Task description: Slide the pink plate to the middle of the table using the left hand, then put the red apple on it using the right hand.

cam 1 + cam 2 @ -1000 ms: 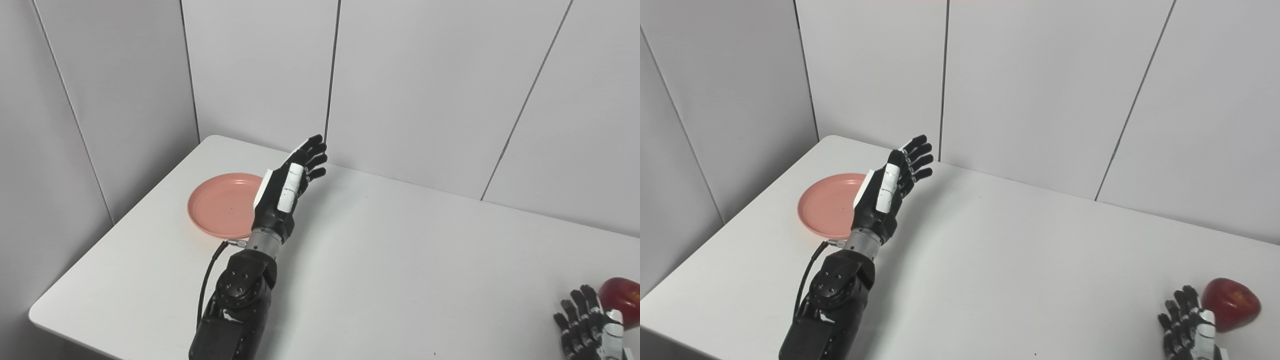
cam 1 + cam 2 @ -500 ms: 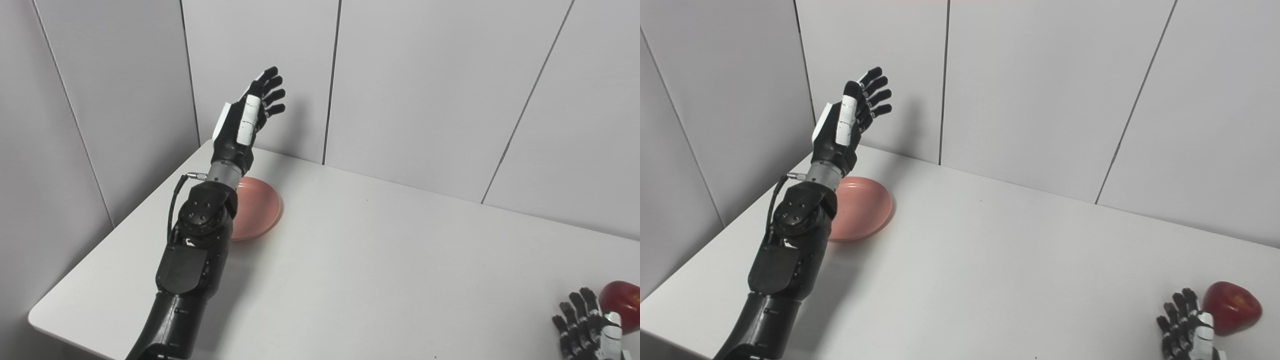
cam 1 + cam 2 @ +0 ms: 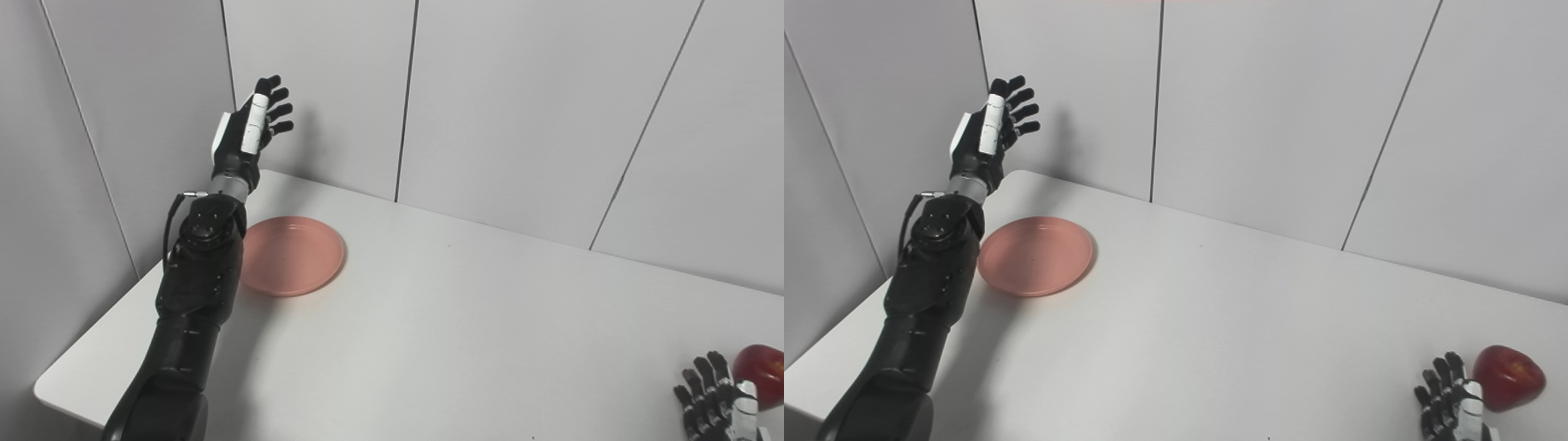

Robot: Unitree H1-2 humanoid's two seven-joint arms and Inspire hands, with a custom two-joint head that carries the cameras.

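The pink plate (image 3: 293, 254) lies flat on the left part of the white table (image 3: 465, 318), near the back left corner. My left hand (image 3: 248, 135) is open, fingers spread, raised high above the table's back left corner, behind and left of the plate, touching nothing. Its forearm runs down along the plate's left side. The red apple (image 3: 1508, 376) rests at the table's front right. My right hand (image 3: 1451, 404) is open and empty just left of the apple, partly cut off by the picture's bottom edge.
Grey wall panels (image 3: 520, 110) stand close behind the table and along its left side, next to my raised left hand. The table's front left corner (image 3: 46, 389) is rounded.
My left hand has risen from low over the table beside the plate, then swung left and back toward the wall corner. The plate now shows whole. The right hand and apple have stayed still.
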